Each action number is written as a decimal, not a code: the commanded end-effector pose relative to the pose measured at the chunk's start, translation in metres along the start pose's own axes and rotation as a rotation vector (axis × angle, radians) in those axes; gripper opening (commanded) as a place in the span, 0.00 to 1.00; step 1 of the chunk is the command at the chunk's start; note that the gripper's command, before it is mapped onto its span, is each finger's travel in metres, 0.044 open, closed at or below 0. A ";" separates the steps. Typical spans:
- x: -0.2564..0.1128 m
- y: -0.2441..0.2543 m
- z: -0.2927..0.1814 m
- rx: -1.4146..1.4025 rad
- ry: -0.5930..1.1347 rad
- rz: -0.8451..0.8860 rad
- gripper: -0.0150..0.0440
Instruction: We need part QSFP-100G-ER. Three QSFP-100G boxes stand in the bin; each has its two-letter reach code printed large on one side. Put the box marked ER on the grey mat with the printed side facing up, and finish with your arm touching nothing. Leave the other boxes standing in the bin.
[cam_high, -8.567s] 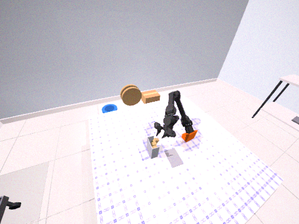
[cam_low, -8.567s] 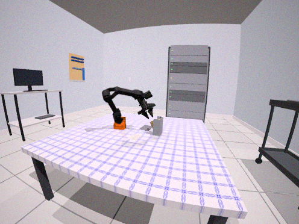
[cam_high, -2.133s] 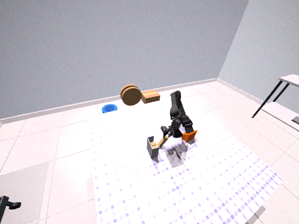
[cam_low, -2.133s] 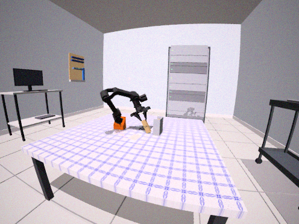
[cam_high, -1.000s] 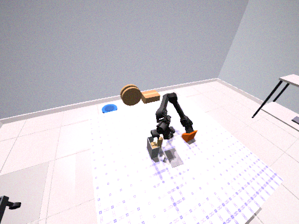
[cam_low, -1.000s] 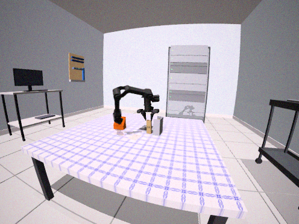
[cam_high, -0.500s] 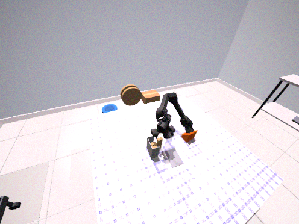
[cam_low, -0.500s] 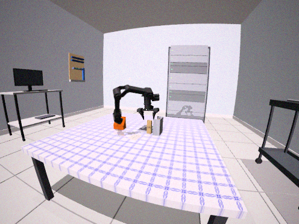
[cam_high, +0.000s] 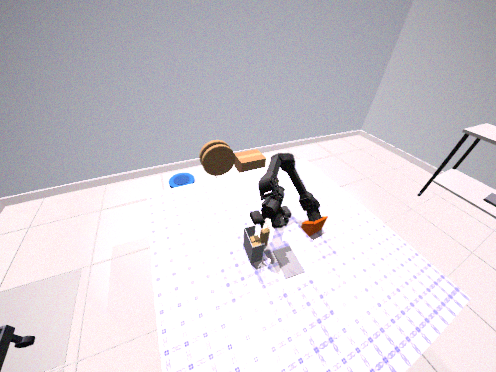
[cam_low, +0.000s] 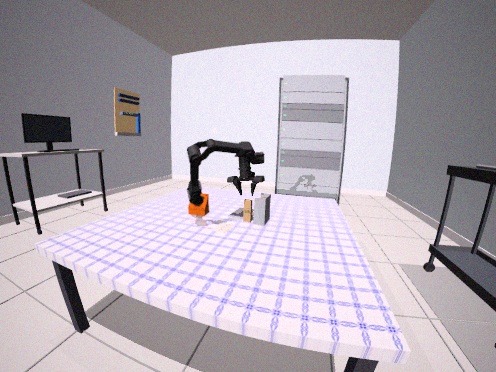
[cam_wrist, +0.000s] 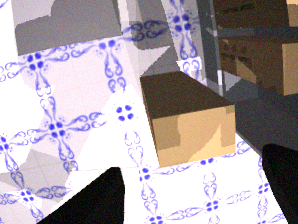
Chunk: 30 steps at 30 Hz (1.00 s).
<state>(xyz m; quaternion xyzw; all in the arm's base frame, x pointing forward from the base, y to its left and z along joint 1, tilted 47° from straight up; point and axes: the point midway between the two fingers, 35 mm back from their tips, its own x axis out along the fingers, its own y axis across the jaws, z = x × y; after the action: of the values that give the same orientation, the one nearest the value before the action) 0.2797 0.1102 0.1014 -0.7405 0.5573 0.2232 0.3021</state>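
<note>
Hand (cam_high: 262, 227) (cam_low: 246, 194) (cam_wrist: 194, 167) open — box (cam_high: 264, 236) (cam_low: 247, 211) (cam_wrist: 192, 120) upright beside bin (cam_high: 253, 250) (cam_low: 261, 209) (cam_wrist: 212, 55), apparently a narrow gap between.

A server room, shown by the tall equipment rack (cam_low: 345, 140).
</note>
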 end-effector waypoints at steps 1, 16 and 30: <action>0.000 0.000 0.000 -0.001 -0.001 -0.001 0.65; 0.000 0.000 0.000 -0.001 -0.001 -0.001 0.65; -0.007 -0.011 0.001 -0.004 0.002 0.101 0.65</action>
<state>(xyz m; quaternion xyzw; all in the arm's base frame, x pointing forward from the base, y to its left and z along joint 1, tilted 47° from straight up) 0.2867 0.1170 0.1078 -0.7226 0.5803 0.2345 0.2934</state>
